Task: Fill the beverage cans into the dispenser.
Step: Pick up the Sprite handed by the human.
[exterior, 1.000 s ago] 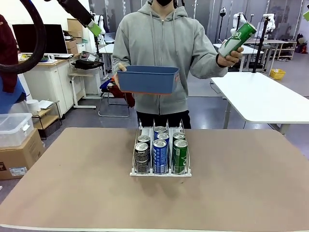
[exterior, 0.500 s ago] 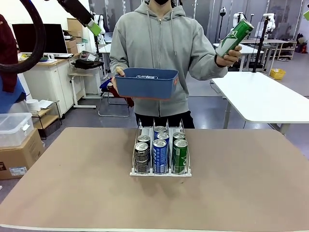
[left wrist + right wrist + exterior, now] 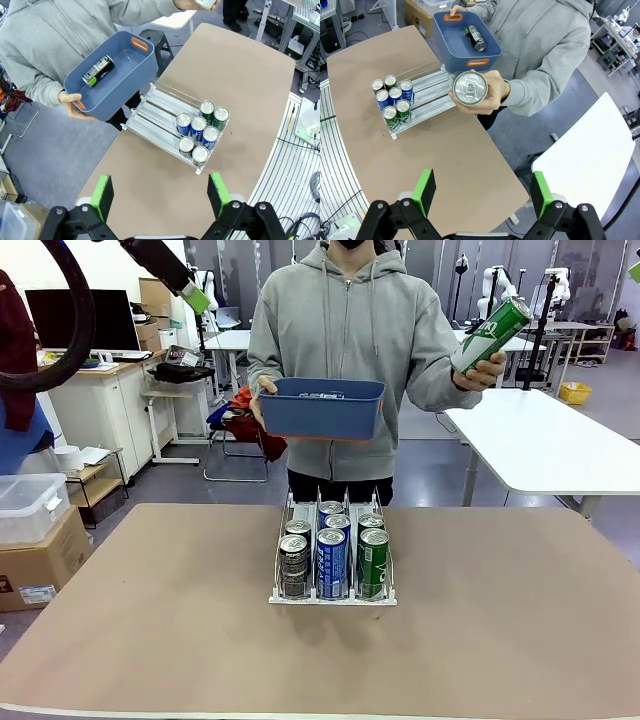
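Looks like time to take the green can [image 3: 469, 87] from the person's hand [image 3: 495, 97]. Found straight ahead of the right claw [image 3: 483, 192], well apart from it, with its silver top facing the claw. Go in with the right claw wide open, just as seen now, with nothing in it. Come at the can's side, not its top, and stay away from the person's fingers. Squeeze softly round the middle; thin metal, likely to dent. Wait for the hand to let go before pulling away.

Then head over to the dispenser [image 3: 427, 82], ahead of the claw and off to its left, on the table [image 3: 445, 150]. Mind the seven cans [image 3: 394, 97] standing at its far-left end, two in each outer lane and three in the middle one. Set the green one upright in the lane nearest the claw, behind the two green ones, and let it slide gently.

Same look for the left claw [image 3: 160, 195]: wide open, holding nothing, high above the table. Look also for the lying can [image 3: 96, 70] in the blue bin [image 3: 127, 52], ahead and left of that claw.
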`<action>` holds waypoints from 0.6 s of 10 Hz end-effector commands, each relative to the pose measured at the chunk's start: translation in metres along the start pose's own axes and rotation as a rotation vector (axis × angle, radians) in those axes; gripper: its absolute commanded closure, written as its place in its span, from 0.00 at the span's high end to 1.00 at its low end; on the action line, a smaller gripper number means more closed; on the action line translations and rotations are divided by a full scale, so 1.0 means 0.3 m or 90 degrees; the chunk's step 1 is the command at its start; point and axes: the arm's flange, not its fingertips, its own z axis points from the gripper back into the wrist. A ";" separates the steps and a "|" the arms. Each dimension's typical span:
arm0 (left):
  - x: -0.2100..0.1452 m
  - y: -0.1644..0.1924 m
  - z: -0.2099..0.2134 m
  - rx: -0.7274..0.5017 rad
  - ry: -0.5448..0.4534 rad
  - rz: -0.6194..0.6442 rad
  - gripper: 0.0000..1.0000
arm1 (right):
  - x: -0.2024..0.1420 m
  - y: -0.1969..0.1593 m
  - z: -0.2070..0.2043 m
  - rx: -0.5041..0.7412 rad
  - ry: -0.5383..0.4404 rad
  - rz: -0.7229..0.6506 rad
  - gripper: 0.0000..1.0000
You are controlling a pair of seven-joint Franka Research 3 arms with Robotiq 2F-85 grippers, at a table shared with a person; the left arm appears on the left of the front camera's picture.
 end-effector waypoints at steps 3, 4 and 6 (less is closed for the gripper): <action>-0.005 0.005 0.001 -0.002 -0.001 0.003 1.00 | -0.003 0.005 0.000 0.005 -0.004 0.003 1.00; -0.005 0.005 0.001 -0.002 -0.001 0.003 1.00 | -0.003 0.005 0.000 0.005 -0.004 0.003 1.00; -0.005 0.005 0.001 -0.002 -0.001 0.003 1.00 | 0.011 -0.019 0.006 0.035 0.009 0.018 1.00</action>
